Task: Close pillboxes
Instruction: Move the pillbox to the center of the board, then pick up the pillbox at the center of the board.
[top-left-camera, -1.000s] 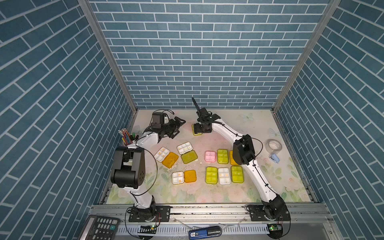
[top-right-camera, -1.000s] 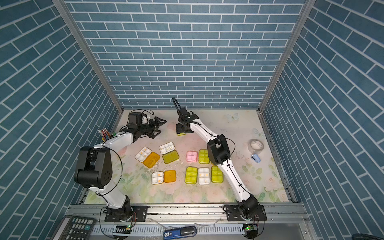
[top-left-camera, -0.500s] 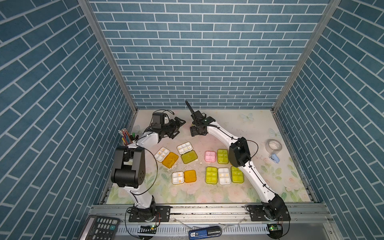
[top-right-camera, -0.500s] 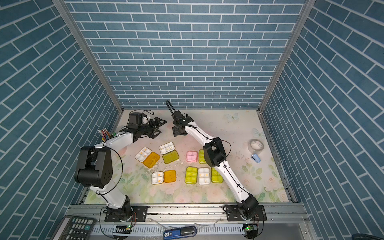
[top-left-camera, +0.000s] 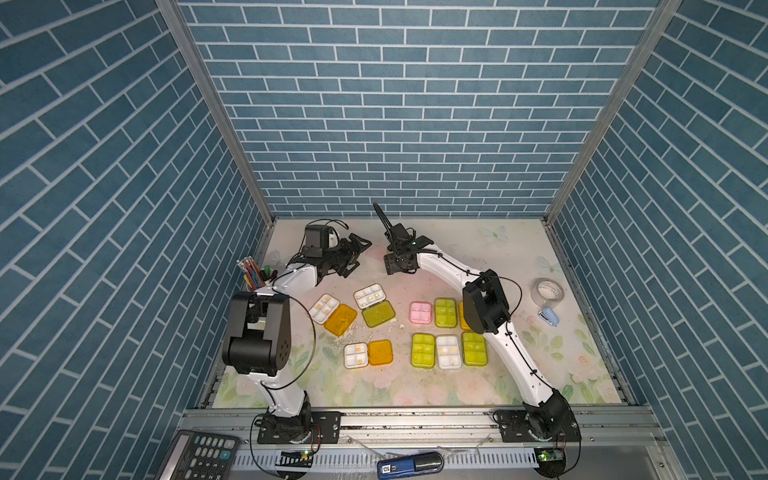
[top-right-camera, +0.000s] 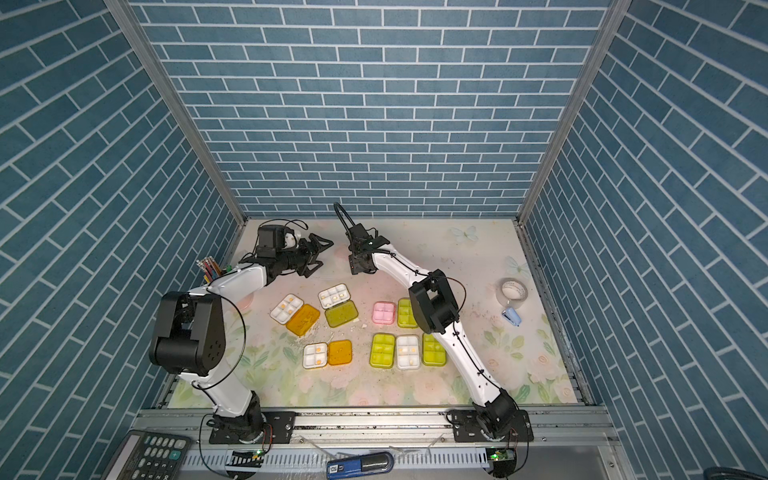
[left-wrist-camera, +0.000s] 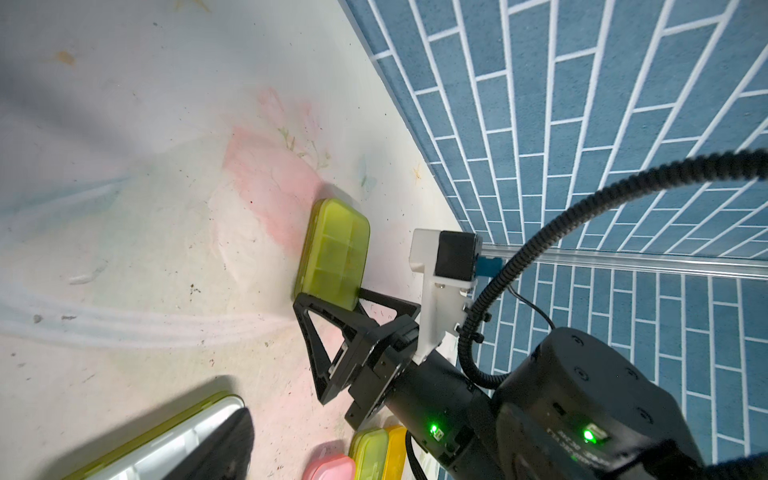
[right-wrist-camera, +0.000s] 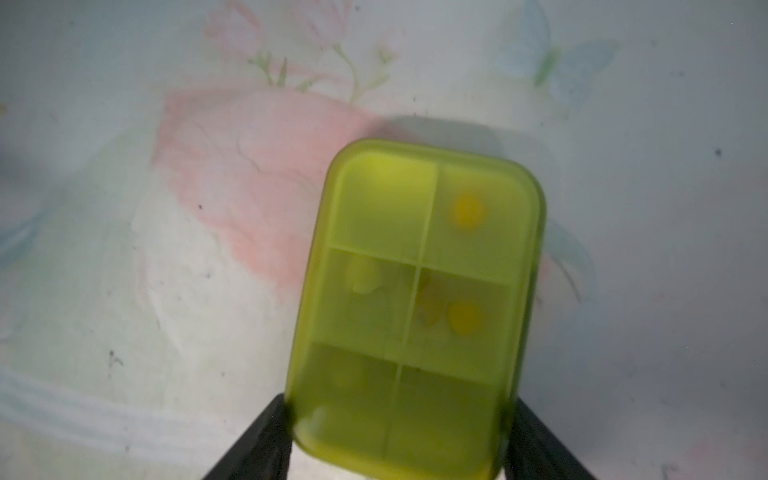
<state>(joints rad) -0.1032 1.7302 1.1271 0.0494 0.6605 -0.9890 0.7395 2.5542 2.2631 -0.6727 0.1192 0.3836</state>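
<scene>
1. Target: a yellow-green pillbox (right-wrist-camera: 419, 299), lid down, with pills showing through the lid. It appears to rest flat on the tabletop (top-left-camera: 478, 249) near the far edge, left of the middle. In both top views it is hidden under the right gripper (top-left-camera: 395, 266).
2. Right claw: the two black fingers (right-wrist-camera: 266, 436) flank the box at the end nearest the wrist, one against each long side. The picture is blurred, so I cannot tell whether they are pressing or only just beside it.
3. Key relation: the box's long axis runs straight out from the claw, away from the wrist, and the jaws span its short width. Most of the box sticks out past the fingertips; the left wrist view agrees (left-wrist-camera: 334, 249).
4. Left gripper (top-left-camera: 360, 254): jaws spread and empty. It is near the right claw, toward the left edge, and clear of the box. The right arm is plainly the nearer one.
5. Rest of the work: three open pillboxes (top-left-camera: 370, 295) lie left of the middle, white trays with lids folded back. The closed pillboxes (top-left-camera: 423, 350) sit in two rows right of the middle, toward the near edge, one partly behind the right arm.
6. Judgement: this box needs no closing — likely it is to be moved to the closed rows. Held by one end only, it could swing or slip, so the grip should be firm before any lift.
</scene>
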